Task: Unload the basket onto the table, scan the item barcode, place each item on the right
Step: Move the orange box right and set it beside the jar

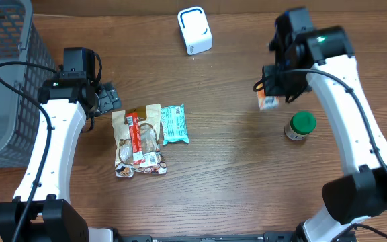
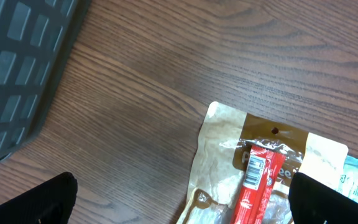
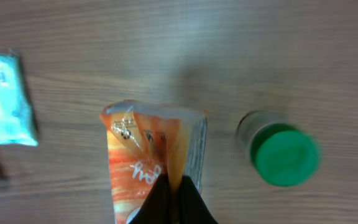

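Observation:
An orange snack packet (image 3: pixel 145 162) hangs pinched at its edge in my shut right gripper (image 3: pixel 174 186), above the wood to the right of centre (image 1: pixel 269 102). The white barcode scanner (image 1: pixel 195 30) stands at the back, left of that arm. My left gripper (image 2: pixel 182 205) is wide open with nothing between its fingers (image 2: pixel 36 202). It hovers over the upper edge of a beige pouch (image 2: pixel 222 155) that carries a red stick pack (image 2: pixel 257 180) with a barcode.
A teal packet (image 1: pixel 174 124) lies right of the beige pouch (image 1: pixel 136 138). A green-lidded jar (image 1: pixel 301 126) stands just below and right of the held packet. A grey mesh basket (image 1: pixel 5 81) fills the left edge.

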